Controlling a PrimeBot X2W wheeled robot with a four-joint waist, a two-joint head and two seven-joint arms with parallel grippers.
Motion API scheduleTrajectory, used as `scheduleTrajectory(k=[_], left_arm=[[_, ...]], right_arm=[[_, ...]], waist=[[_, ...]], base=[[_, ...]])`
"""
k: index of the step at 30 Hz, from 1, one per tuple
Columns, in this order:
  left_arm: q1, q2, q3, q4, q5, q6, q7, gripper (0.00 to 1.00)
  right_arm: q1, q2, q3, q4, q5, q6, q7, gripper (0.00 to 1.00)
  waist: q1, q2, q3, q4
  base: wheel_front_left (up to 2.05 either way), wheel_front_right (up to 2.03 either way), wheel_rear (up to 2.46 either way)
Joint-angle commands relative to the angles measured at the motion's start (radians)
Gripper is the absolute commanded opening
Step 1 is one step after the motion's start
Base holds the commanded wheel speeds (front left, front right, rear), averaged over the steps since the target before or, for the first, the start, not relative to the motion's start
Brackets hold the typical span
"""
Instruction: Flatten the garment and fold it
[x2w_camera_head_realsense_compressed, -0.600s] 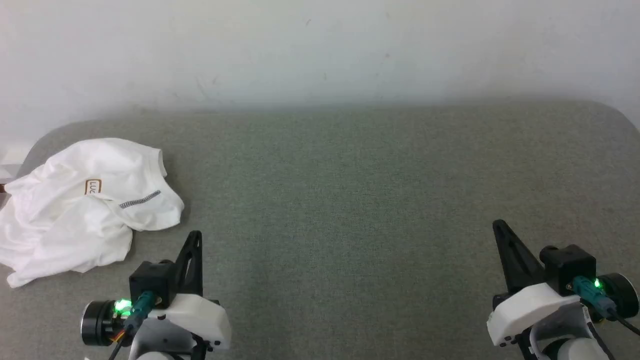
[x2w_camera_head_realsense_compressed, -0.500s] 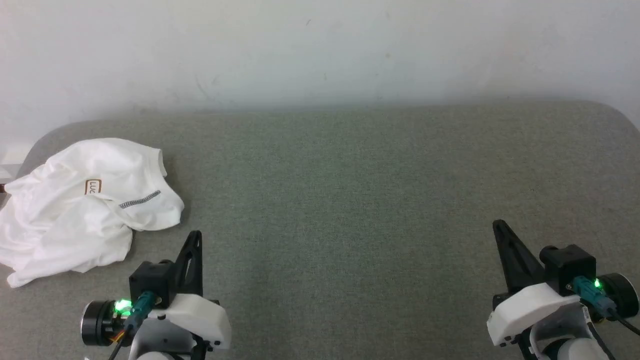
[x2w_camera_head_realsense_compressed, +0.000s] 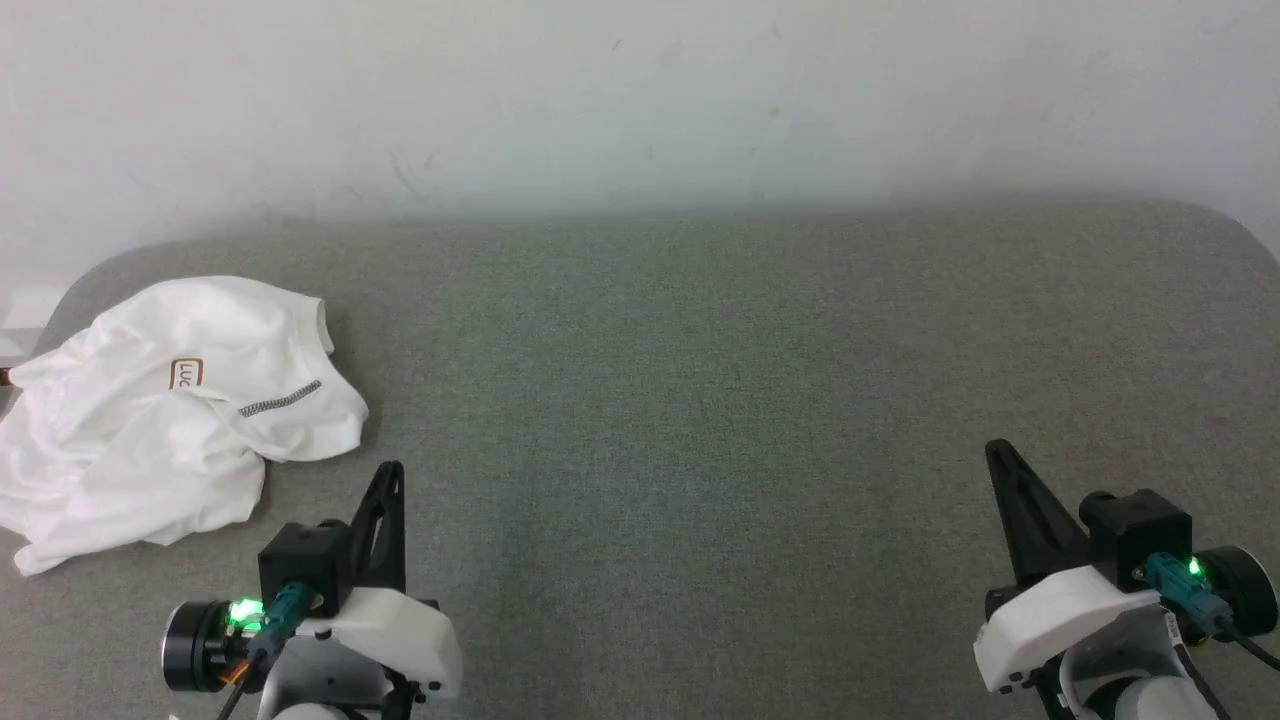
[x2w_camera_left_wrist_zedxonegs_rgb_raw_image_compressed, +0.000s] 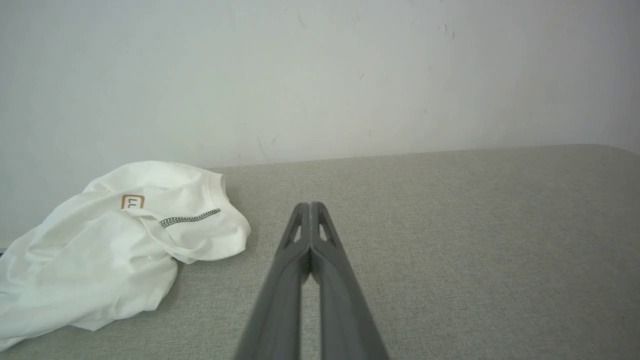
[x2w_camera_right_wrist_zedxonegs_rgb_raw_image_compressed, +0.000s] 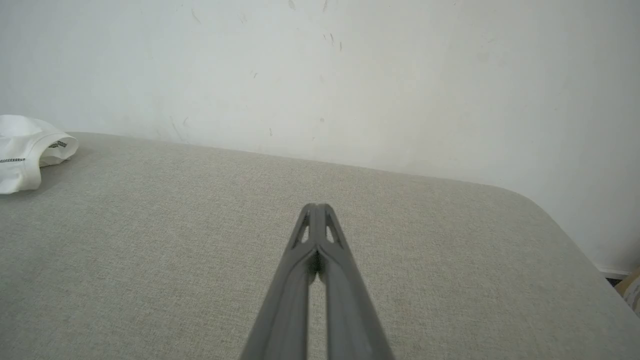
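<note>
Folding is not yet begun: the shirt (x2w_camera_head_realsense_compressed: 170, 410) lies crumpled at the left edge of the desk (x2w_camera_head_realsense_compressed: 700, 400), left claw (x2w_camera_head_realsense_compressed: 391, 472) and right claw (x2w_camera_head_realsense_compressed: 996, 452) both pinched together and empty, so the next move likely calls for opening and reaching left.

Broad grey padded surface (x2w_camera_head_realsense_compressed: 700, 400) lies open between left gripper (x2w_camera_head_realsense_compressed: 390, 475) and right gripper (x2w_camera_head_realsense_compressed: 997, 458) — free passage right up to the wall (x2w_camera_head_realsense_compressed: 640, 100). One obstacle — the crumpled garment (x2w_camera_head_realsense_compressed: 170, 420), heaped at the far left, just ahead of the left gripper.

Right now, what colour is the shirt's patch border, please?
Tan; patch clearest in left wrist view.
</note>
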Motion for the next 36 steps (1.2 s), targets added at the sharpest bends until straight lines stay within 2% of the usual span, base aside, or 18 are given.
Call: scheduleTrajectory(k=[1,2,36], left_arm=[[-0.012,-0.004,0.004,0.002,0.006,0.006,0.000,0.00],[0.000,0.000,0.000,0.000,0.000,0.000,0.000,1.00],[0.030,-0.001,0.004,-0.025,-0.018,-0.013,-0.062,1.00]], right_arm=[[-0.014,0.003,0.000,-0.003,-0.008,-0.002,0.000,0.00],[0.000,0.000,0.000,0.000,0.000,0.000,0.000,1.00],[0.027,0.000,-0.055,-0.004,0.039,0.000,-0.062,1.00]], waist=[[0.0000,0.0000,0.000,0.000],[0.0000,0.0000,0.000,0.000],[0.0000,0.0000,0.007,0.022]], base=[[0.00,0.00,0.00],[0.00,0.00,0.00],[0.00,0.00,0.00]])
